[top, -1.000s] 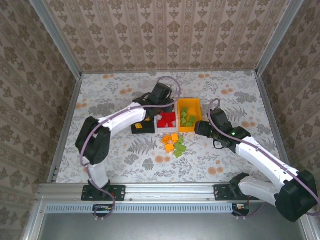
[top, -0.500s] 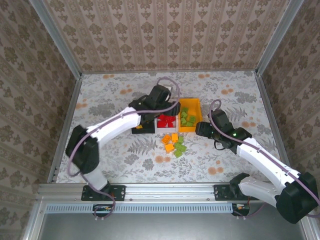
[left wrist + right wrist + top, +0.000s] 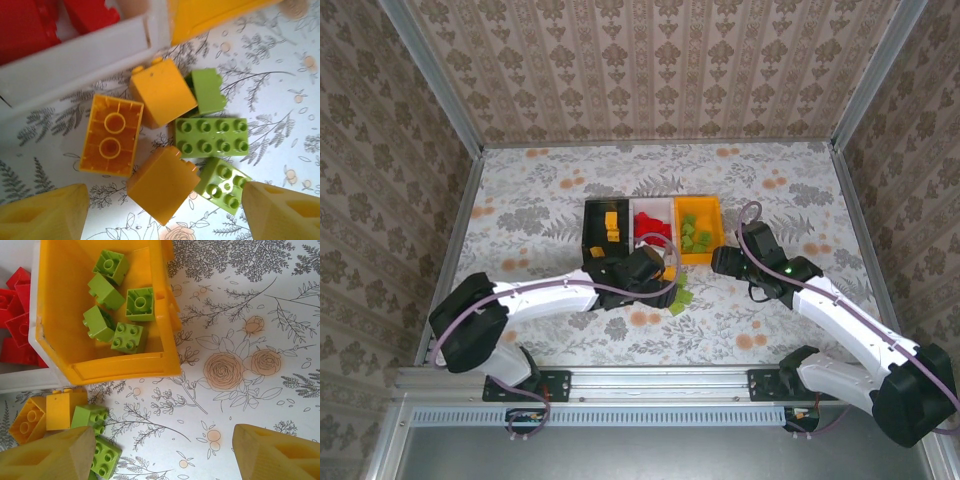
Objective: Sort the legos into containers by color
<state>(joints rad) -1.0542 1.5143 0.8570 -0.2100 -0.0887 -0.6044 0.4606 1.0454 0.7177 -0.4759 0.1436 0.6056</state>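
Left gripper is hovering, spread wide open.
The long light-green plastic brick is lying studs-up, lengthwise between its jaws.

green legos, orange-yellow bin

The left arm hides some loose legos; white bin cropped.
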